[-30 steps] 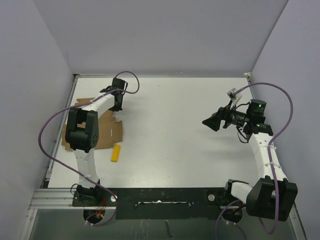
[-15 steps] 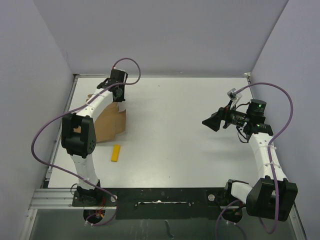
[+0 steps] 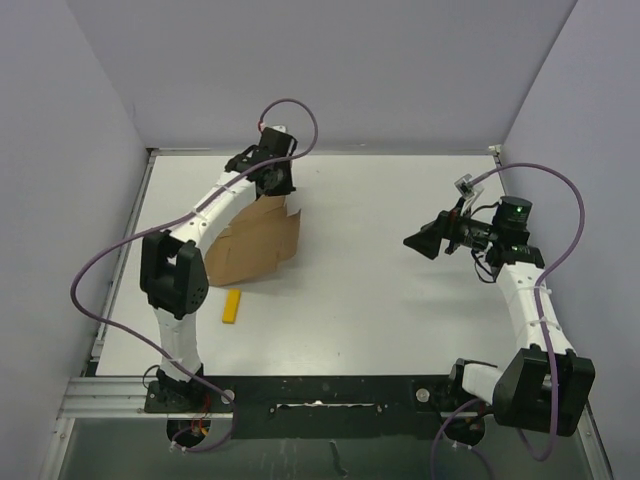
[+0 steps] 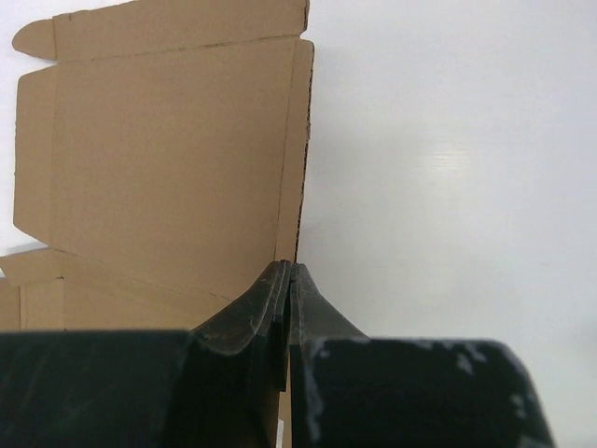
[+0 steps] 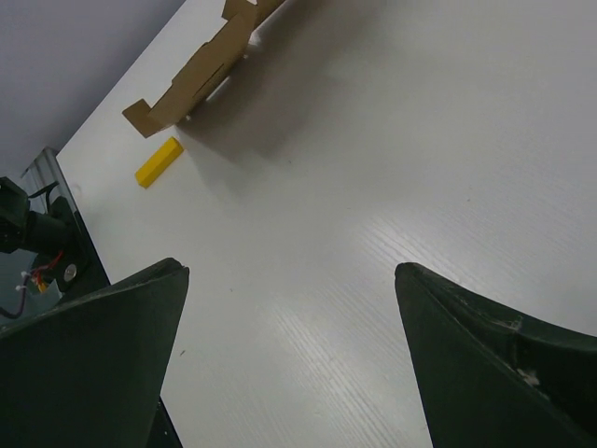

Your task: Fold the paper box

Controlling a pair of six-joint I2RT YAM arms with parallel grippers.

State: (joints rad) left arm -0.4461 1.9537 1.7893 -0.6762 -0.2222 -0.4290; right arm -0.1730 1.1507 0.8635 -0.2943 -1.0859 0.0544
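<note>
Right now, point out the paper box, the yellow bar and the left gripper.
paper box (image 3: 256, 244), top view, sheet's middle
yellow bar (image 3: 232, 306), top view, its middle
left gripper (image 4: 289, 268), left wrist view, between fingertips

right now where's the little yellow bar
In the top view the yellow bar lies on the table's left side, just on the near side of the paper box held by the left gripper.

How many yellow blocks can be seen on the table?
1. The yellow block lies on the left, just nearer to the arm bases than the cardboard box. Another block could be hidden under the raised cardboard.
</note>
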